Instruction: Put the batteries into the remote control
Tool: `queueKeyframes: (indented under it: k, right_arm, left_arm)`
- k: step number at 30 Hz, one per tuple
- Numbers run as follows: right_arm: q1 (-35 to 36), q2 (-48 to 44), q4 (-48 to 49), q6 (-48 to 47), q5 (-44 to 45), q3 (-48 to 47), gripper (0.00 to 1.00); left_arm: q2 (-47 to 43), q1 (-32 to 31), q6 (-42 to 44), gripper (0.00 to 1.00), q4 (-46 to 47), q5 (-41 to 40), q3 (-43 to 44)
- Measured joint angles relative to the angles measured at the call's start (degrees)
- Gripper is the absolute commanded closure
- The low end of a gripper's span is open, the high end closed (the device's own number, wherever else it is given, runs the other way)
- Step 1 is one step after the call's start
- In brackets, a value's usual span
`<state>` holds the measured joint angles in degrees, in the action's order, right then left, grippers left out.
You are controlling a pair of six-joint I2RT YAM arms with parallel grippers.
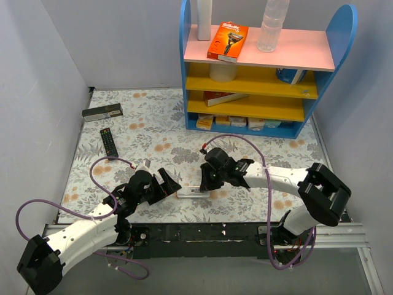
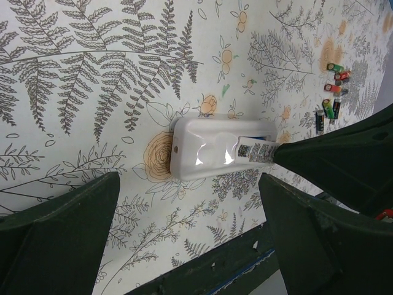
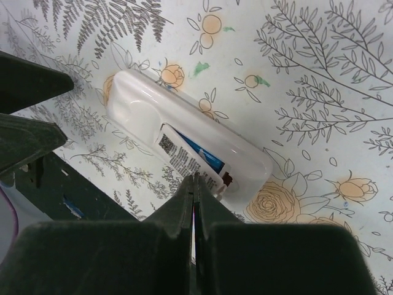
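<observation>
Pressing its two fingers flat together with no gap between them, the right gripper (image 3: 195,179) is clenched and grasps nothing that can be made out. Its joined tips sit at the edge of the open compartment of the remote control (image 3: 141,114), right at the end of a battery (image 3: 184,157) with a white printed label and a blue stripe that lies slanted in that compartment. From the left wrist view the dark tip appears to meet the battery's end, though actual contact cannot be confirmed. The left gripper (image 2: 189,190) is fully released, its fingers (image 2: 67,233) spread wide and holding nothing. They stand apart from the remote control, which lies on the flowered mat (image 2: 92,92) just ahead of the gap between them, its closed rounded end nearer this gripper. The remote control rests back side up near the table's near edge, between the two grippers, its long axis running from one toward the other. The loose batteries (image 2: 334,92), in red, green and dark wrappers, lie in a small cluster on the mat well beyond the remote control's far end.
</observation>
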<state>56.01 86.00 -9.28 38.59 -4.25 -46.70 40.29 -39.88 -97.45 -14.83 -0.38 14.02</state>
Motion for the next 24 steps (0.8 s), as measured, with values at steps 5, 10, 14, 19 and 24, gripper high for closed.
queueKeyframes:
  k: [5, 10, 14, 19, 24]
  right_arm:
    - [0.0, -0.3, -1.4, -0.7, -0.3, -2.4, 0.98]
    - [0.3, -3.0, -5.5, 0.4, 2.0, -4.0, 0.91]
    - [0.3, -5.0, -7.8, 2.5, 3.7, -3.4, 0.83]
    - [0.3, -6.0, -8.4, 4.7, 4.3, -1.1, 0.83]
    - [0.3, -5.5, -8.6, 5.4, 4.5, -1.1, 0.83]
  left_arm:
    - [0.0, 0.0, 0.1, 0.02, 0.0, 0.0, 0.0]
    - [1.0, 0.0, 0.3, 0.02, 0.1, 0.4, 0.0]
    - [2.6, 0.0, 0.9, 0.02, 0.3, 1.4, 0.3]
    - [3.9, 0.0, 1.4, 0.02, 1.0, 2.5, 0.7]
    - [5.0, 0.0, 1.9, 0.02, 1.6, 3.1, 0.9]
